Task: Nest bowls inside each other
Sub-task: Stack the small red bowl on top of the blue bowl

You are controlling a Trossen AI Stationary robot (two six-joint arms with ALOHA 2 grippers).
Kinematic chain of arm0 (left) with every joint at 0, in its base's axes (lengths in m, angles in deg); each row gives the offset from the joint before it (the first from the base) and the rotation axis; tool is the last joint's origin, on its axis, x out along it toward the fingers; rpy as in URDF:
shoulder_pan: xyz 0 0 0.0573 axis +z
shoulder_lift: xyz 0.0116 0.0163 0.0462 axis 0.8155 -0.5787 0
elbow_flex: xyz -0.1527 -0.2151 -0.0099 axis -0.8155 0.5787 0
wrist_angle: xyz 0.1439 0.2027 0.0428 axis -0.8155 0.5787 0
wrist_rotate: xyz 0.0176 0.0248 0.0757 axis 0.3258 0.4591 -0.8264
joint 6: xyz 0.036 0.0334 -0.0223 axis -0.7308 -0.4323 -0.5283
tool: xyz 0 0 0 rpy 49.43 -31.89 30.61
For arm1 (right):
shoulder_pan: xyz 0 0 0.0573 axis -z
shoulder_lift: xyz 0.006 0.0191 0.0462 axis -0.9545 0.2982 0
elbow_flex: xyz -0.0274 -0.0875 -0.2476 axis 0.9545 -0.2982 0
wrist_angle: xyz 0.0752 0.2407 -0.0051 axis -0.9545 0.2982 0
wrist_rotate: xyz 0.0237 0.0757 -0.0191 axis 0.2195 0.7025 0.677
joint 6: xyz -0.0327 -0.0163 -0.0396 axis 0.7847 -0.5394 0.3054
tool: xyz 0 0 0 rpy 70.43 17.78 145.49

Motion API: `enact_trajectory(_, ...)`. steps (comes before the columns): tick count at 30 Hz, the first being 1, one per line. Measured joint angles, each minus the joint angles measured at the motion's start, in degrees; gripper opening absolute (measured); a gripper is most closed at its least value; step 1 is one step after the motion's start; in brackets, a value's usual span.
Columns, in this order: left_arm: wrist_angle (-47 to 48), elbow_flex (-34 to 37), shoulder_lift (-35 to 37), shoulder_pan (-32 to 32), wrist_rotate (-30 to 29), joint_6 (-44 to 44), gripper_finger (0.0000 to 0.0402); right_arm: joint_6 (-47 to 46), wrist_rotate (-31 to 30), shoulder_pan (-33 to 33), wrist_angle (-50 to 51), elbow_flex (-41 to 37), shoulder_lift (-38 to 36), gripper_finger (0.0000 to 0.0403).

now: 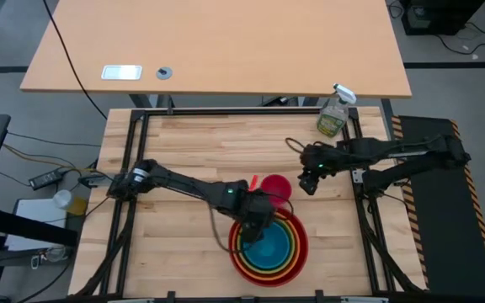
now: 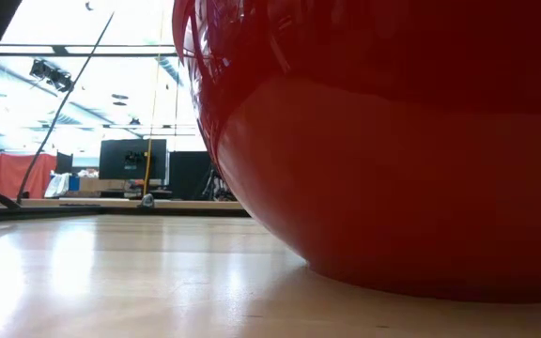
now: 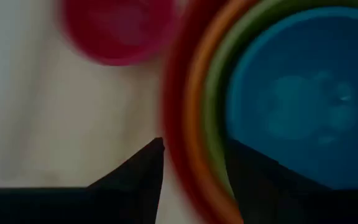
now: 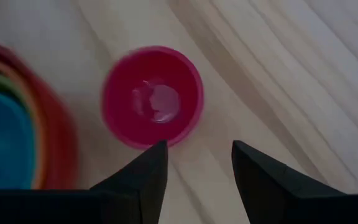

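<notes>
Four bowls sit nested near the table's front edge: red (image 1: 241, 257) outermost, then orange, lime green, and blue (image 1: 269, 246) innermost. The red bowl's base rests on the table (image 2: 393, 272). A small pink bowl (image 1: 276, 187) (image 4: 152, 96) stands alone on the wood just beyond the stack. My left gripper (image 1: 255, 220) (image 3: 194, 146) hovers open over the stack's far-left rim, one finger outside the red rim and one over the blue bowl. My right gripper (image 1: 308, 183) (image 4: 196, 144) is open above bare wood, just right of the pink bowl.
A clear spray bottle (image 1: 333, 114) with greenish liquid stands at the table's far right corner. A second, more orange table (image 1: 226, 42) lies beyond the far edge. Bare wood stretches over the table's left half (image 1: 167, 244).
</notes>
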Motion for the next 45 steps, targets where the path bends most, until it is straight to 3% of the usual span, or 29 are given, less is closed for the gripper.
enact_trajectory(7, 2.5, 5.4, 7.0, -1.4, -9.5, -5.5, 0.0167, 2.4, 0.5, 0.1, -9.4, -2.2, 8.5, 0.0185)
enact_trajectory(13, -0.8, 19.9, 17.7, -2.1, -16.5, -4.2, 0.0167, 4.8, 0.3, 0.2, -12.2, -2.2, 16.2, 0.0185)
enact_trajectory(20, -7.7, 37.8, 32.9, -2.2, -17.7, 2.2, 0.0166, 6.9, -1.2, 1.3, -13.5, -2.2, 22.4, 0.0185)
enact_trajectory(26, -9.3, 47.4, 42.2, -2.1, -18.2, 9.0, 0.0166, 8.8, 1.4, 2.8, -16.4, -2.2, 26.8, 0.0173)
enact_trajectory(31, -9.5, 50.3, 45.9, -2.1, -18.2, 11.7, 0.0166, 8.7, 1.6, 3.6, -18.4, -2.2, 29.9, 0.0133)
enact_trajectory(40, -9.9, 50.4, 45.8, -2.2, -18.2, 9.2, 0.0166, 5.2, 2.4, 4.0, -22.4, -1.8, 31.0, 0.0019)
enact_trajectory(45, -9.9, 50.4, 45.8, -2.2, -18.2, 6.8, 0.0166, 3.2, 0.4, 4.4, -23.4, -1.9, 29.5, 0.0016)
